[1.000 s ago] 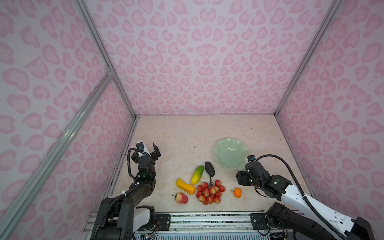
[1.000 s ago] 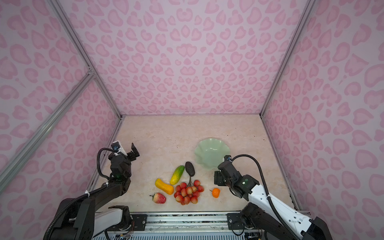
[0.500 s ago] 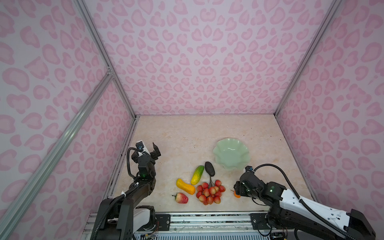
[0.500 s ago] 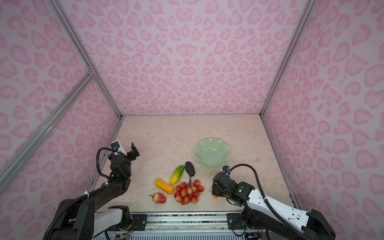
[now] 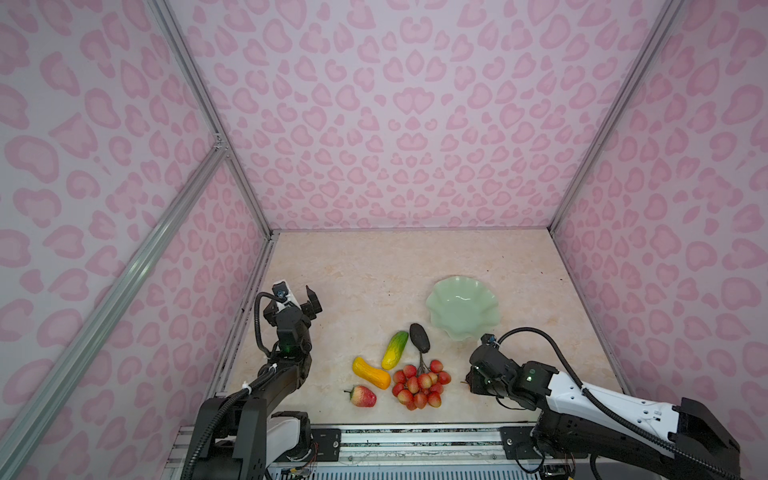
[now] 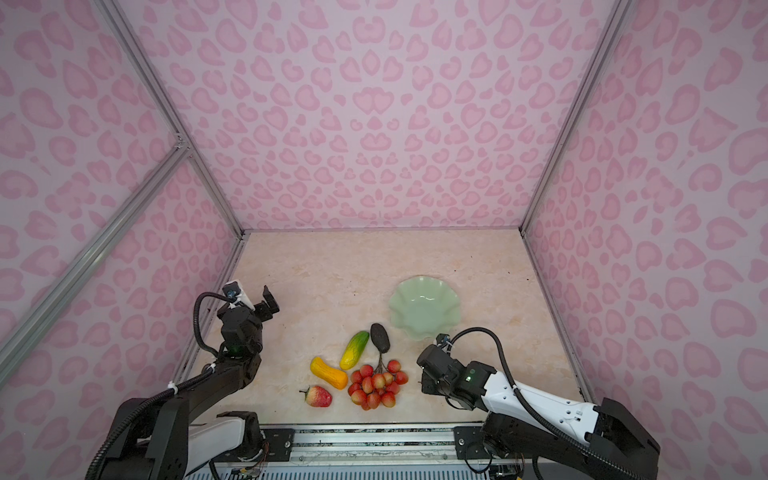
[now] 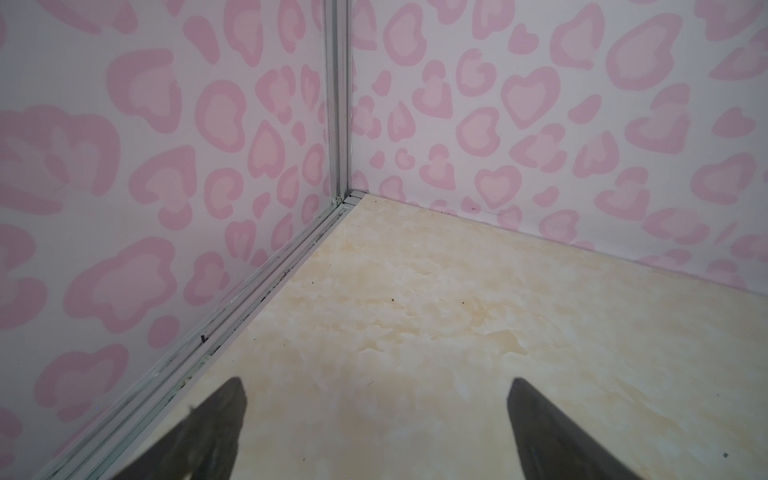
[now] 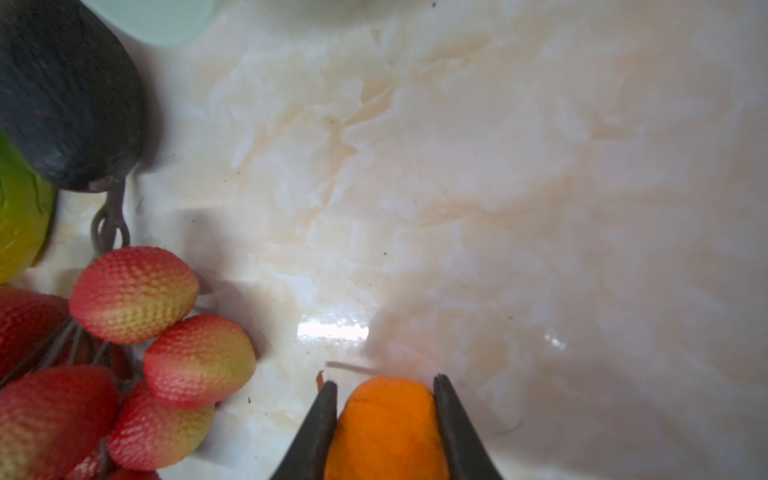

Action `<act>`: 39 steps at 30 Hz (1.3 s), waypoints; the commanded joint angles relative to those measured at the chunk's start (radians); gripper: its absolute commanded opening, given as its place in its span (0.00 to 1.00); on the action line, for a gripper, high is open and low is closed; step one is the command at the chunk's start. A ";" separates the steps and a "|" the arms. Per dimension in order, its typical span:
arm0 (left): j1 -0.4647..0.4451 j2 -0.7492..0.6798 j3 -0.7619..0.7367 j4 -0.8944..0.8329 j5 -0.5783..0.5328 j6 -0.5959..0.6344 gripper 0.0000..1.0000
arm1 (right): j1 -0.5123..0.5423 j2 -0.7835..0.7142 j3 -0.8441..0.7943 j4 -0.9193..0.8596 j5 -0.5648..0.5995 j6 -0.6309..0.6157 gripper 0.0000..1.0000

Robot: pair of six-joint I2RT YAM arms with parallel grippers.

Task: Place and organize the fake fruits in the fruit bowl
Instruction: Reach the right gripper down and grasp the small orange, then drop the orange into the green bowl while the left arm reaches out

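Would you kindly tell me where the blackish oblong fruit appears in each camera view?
In a top view: the blackish oblong lies mid-table, between the green-yellow cucumber and the fruit bowl.
In a top view: same place, slightly further left in the picture.
Left wrist: not in it.
Right wrist: large, in a picture corner.
Shared landmark: the cluster of red-pink balls, right beside it.

We record three walls (image 5: 399,124) covered in pale pink sheet with a darker pink heart-and-blotch print. Aluminium profiles (image 7: 338,104) frame the rear corners, and a diagonal brace (image 5: 124,278) crosses the left wall. The floor (image 5: 374,266) is a glossy cream, marble-look panel with beige veining and shows a bright glare patch (image 8: 332,330). A slotted metal rail (image 5: 415,436) borders the near edge.
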 commanded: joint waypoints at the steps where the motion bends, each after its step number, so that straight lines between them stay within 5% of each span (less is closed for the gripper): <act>1: 0.002 0.002 0.014 -0.001 -0.005 -0.006 0.99 | 0.003 -0.025 0.059 -0.062 0.065 -0.064 0.27; 10: 0.002 0.009 0.027 -0.027 -0.002 -0.011 0.99 | -0.075 -0.120 0.256 -0.073 0.133 -0.278 0.28; 14: 0.001 0.001 0.025 -0.038 0.001 -0.020 0.99 | -0.263 0.039 0.304 0.113 -0.049 -0.365 0.28; 20: 0.001 -0.076 0.006 -0.137 0.026 -0.099 0.99 | -0.371 0.333 0.441 0.272 -0.145 -0.434 0.29; 31: -0.005 -0.548 0.080 -0.791 0.203 -0.333 0.95 | -0.450 0.719 0.564 0.413 -0.269 -0.474 0.29; 39: -0.022 -0.626 0.124 -1.143 0.479 -0.520 0.91 | -0.485 0.825 0.562 0.499 -0.323 -0.458 0.34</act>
